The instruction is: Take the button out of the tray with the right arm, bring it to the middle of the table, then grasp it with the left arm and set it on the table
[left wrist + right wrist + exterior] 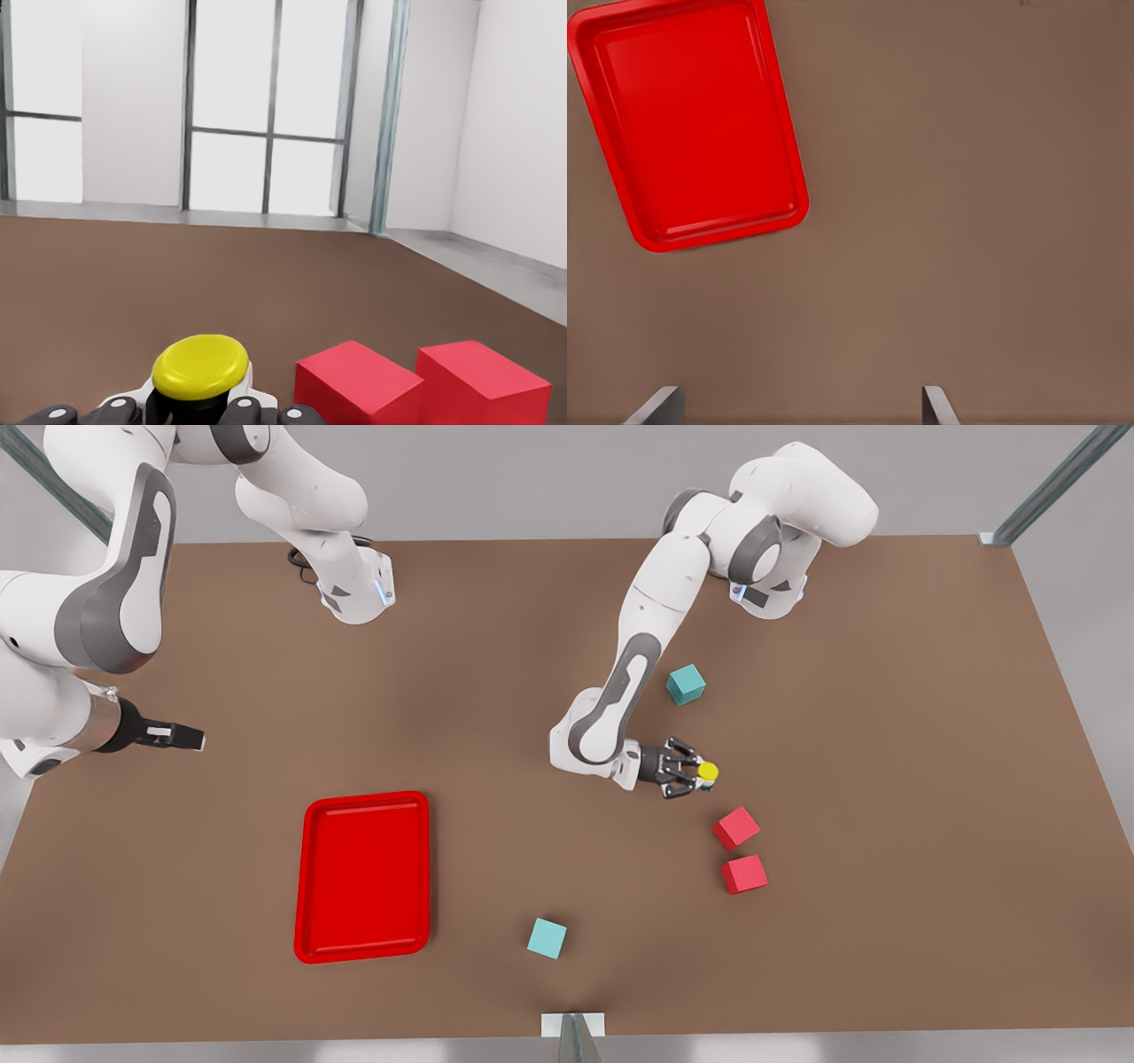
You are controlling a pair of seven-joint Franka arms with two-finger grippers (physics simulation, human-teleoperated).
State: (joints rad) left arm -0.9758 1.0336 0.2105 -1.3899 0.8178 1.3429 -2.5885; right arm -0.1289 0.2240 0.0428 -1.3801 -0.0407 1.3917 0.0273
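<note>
Two grippers: left gripper (695, 773) clamps button (707, 771) by boxy body; light, rigid, small. Right gripper (182, 737) parted, waits.

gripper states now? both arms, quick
Left gripper: closed on the button, near the red cubes.
Right gripper: open, holding nothing, above the table by the tray.

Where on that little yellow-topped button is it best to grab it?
By its dark boxy body under the cap, coming in from the side. The round yellow cap of the button offers no flat faces. The left gripper holds it like this, fingers below the cap. The right gripper waits, open.
</note>
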